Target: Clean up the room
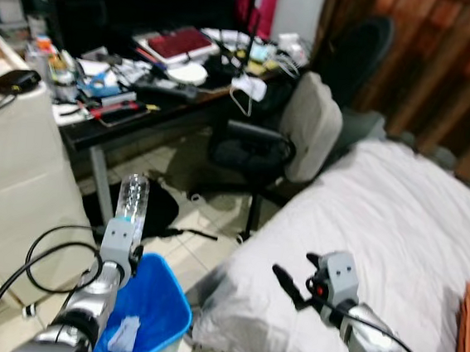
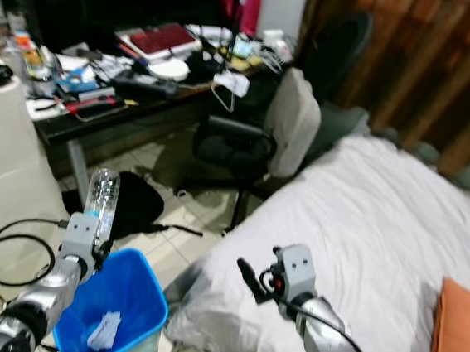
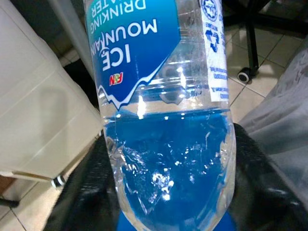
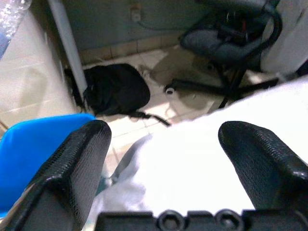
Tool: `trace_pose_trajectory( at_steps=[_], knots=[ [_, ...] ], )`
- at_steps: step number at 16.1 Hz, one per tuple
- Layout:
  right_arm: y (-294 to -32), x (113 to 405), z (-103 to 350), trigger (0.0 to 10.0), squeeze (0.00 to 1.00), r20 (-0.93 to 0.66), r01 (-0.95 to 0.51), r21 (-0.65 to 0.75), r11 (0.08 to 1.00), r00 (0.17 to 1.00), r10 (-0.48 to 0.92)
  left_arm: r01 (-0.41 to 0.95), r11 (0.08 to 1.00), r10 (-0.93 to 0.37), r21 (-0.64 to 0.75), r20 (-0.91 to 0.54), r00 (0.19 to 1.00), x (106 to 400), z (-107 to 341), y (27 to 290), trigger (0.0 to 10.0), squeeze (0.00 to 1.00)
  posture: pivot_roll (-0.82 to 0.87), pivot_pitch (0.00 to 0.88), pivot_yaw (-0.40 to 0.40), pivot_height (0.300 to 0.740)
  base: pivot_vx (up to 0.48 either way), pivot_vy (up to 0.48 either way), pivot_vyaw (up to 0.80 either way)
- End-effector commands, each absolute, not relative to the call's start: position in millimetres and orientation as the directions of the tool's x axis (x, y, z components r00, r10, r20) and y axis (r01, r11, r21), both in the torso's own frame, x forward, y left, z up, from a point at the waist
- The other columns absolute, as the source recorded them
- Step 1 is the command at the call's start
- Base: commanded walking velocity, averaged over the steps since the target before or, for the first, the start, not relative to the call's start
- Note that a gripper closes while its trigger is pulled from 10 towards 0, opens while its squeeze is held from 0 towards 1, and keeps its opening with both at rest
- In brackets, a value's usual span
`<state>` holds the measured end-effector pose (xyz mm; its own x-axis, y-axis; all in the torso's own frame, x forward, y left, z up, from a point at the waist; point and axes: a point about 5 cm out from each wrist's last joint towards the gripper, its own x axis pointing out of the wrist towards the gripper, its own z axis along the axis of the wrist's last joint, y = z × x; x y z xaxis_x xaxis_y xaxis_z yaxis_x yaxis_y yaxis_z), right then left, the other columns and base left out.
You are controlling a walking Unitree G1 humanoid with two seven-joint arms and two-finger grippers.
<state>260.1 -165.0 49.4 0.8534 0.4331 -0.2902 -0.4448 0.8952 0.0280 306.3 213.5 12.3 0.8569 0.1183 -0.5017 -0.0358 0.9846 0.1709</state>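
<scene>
The left end effector [image 1: 126, 230] grips a clear bottle [image 1: 132, 202] by its upper part, its fingers [image 3: 86, 192] pressed against both sides of the plastic in the left wrist view. The bottle is held slanted just above the far rim of the blue bin [image 1: 175, 297], which sits on the floor at the foot corner of the bed [image 1: 396, 233]. That hold looks like a carry to a drop: the blue seen through the plastic suggests the bin lies right beneath, so a release would likely let the bottle fall in. A crumpled white scrap [image 1: 123, 333] already lies inside.

The right end effector [image 1: 291, 286] hovers over the near corner of the bed, fingers [image 4: 72, 163] spread wide and holding nothing, probably kept clear while the left arm works.

The floor is pale tile, with a black bag [image 1: 161, 206] lying under the worktop [image 1: 140, 121]. The worktop is crowded with books, papers and small clutter, much still to tidy. An office chair [image 1: 292, 140] stands at its right end, between it and the bed. A brown curtain hangs behind.
</scene>
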Motion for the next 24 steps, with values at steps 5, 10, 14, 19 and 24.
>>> trace_pose_trajectory(
  at_steps=[5, 10, 14, 19, 24],
  knots=[
    [-160.4, 262.9, 51.9, 10.0, 0.00, -0.296, -0.426, 0.052, 0.903, 0.857, 0.421, -0.069, 0.992, 0.117, 0.106, -0.572, 0.812, 296.6, -2.3, 203.7, 10.0, 1.00, -0.12, 0.080, -0.052, 0.740, 0.000, 0.000, 0.00],
    [-153.0, 276.4, 51.4, 10.0, 0.00, -0.283, -0.415, 0.064, 0.908, 0.864, 0.415, 0.022, 0.998, 0.014, 0.059, -0.552, 0.834, 286.6, -11.3, 189.5, 10.0, 1.00, -0.05, 0.024, -0.030, 0.740, 0.000, 0.000, 0.00],
    [-169.4, 295.7, 73.3, 10.0, 0.00, -0.144, -0.248, -0.020, 0.969, 0.959, 0.243, 0.029, 0.993, -0.021, 0.114, -0.074, 0.997, 292.4, 47.1, 197.7, 10.0, 0.00, 0.03, 0.000, -0.025, 0.740, 0.000, 0.000, 0.00],
    [-192.1, 296.2, 91.9, 10.0, 0.00, -0.015, -0.091, -0.030, 0.995, 0.996, 0.091, 0.041, 0.996, -0.050, 0.074, 0.119, 0.992, 272.1, 85.9, 177.2, 10.0, 0.00, 0.05, 0.000, -0.020, 0.740, 0.000, -0.096, -0.16],
    [-187.8, 301.1, 81.4, 10.0, 0.00, -0.046, -0.073, -0.010, 0.997, 0.996, 0.072, 0.095, 0.993, -0.099, 0.074, 0.057, 0.994, 276.7, 75.5, 163.7, 10.0, 0.00, 0.02, 0.000, -0.012, 0.740, 0.000, -0.192, -0.80]
  ],
)
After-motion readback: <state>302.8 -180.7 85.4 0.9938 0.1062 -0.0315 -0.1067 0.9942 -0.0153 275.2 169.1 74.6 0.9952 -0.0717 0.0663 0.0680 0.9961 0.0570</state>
